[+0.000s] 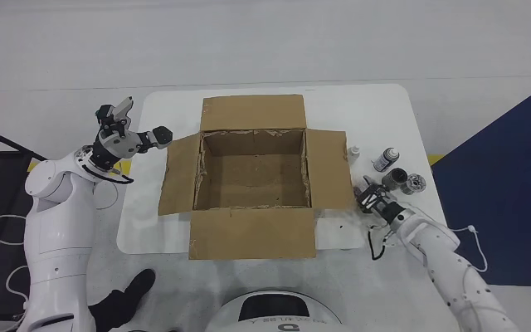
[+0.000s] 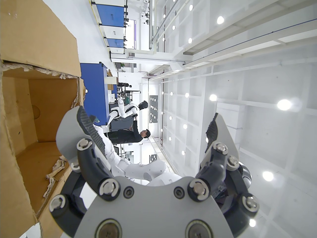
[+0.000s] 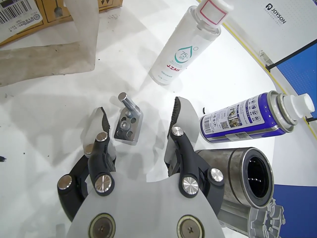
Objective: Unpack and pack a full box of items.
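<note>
One cardboard box point(image 1: 253, 170) sits open and empty in the middle of the desk point(image 1: 373, 108). The right hand point(image 3: 139, 108), fingers spread, straddles a small metal bracket point(image 3: 128, 127) lying right of the box. The left hand point(image 2: 148, 116) hangs open beside the left flap. Repacking looks about to start: next, close squarely on the bracket.

Overhead camera looks down; both wrist cameras share the box point(image 1: 253, 178).

Glossy white arm shells point(image 1: 51, 217), black at the joints. Left end effector point(image 2: 148, 120): pale grey plate, black links, silver round-headed screws, dark ribbed pads point(image 2: 85, 123). Right end effector point(image 3: 138, 107) built alike, with two brass-ringed cross-head screws in its plate.
</note>
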Motion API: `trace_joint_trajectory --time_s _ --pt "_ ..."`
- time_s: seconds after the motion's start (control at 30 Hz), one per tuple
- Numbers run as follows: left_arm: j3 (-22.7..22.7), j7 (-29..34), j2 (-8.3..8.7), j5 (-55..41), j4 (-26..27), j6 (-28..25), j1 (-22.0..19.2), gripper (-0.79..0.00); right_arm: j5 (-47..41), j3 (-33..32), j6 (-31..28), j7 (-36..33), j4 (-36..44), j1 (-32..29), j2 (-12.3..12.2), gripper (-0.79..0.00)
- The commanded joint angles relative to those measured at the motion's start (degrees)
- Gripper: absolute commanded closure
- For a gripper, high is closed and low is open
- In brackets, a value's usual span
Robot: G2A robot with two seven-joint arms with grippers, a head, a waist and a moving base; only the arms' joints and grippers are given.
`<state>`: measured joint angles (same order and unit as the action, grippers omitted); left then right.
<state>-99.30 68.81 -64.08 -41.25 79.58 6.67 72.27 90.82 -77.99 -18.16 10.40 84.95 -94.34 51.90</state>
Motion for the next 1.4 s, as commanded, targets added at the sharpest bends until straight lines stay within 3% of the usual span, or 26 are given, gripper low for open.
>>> trace_joint_trajectory --time_s 0.0,0.07,0.1,0.13,0.33,0.8,0.97,1.1,1.3,1.37 --pt "0.0 0.0 0.0 0.0 0.0 0.0 0.0 -0.785 0.15 0.03 -0.25 -1.14 -0.12 0.37 0.07 -0.299" --pt "0.0 0.0 0.0 0.0 0.0 0.0 0.0 -0.785 1.15 0.28 -2.32 -1.96 0.04 0.69 0.01 -0.228" --pt "0.0 0.0 0.0 0.0 0.0 0.0 0.0 -0.785 1.34 0.08 -2.77 -1.96 -0.05 0.79 -0.03 -0.154" --pt "0.0 0.0 0.0 0.0 0.0 0.0 0.0 -0.785 1.99 -0.01 -3.1 -2.08 -0.01 0.74 -0.08 0.0" --pt "0.0 0.0 0.0 0.0 0.0 0.0 0.0 -0.785 2.44 -2.33 -4.92 2.61 1.2 -1.51 -0.51 0.0" --pt "0.0 0.0 0.0 0.0 0.0 0.0 0.0 -0.785 -3.52 -13.6 -5.52 28.99 3.19 -12.8 -1.54 0.0" --pt "0.0 0.0 0.0 0.0 0.0 0.0 0.0 -0.785 -7.09 -16.3 -7.41 34.99 3.94 -14.55 -1.53 0.0" --pt "0.0 0.0 0.0 0.0 0.0 0.0 0.0 -0.785 -7.9 -16.36 -9.01 33.94 7.36 -14.32 -1.42 0.0" --pt "0.0 0.0 0.0 0.0 0.0 0.0 0.0 -0.785 -4.94 -13.76 -7.6 26.71 17.72 -14.07 -1.02 0.0" --pt "0.0 0.0 0.0 0.0 0.0 0.0 0.0 -0.785 -4.38 -12.25 -9.85 24.48 19.89 -13.04 -0.97 0.0"
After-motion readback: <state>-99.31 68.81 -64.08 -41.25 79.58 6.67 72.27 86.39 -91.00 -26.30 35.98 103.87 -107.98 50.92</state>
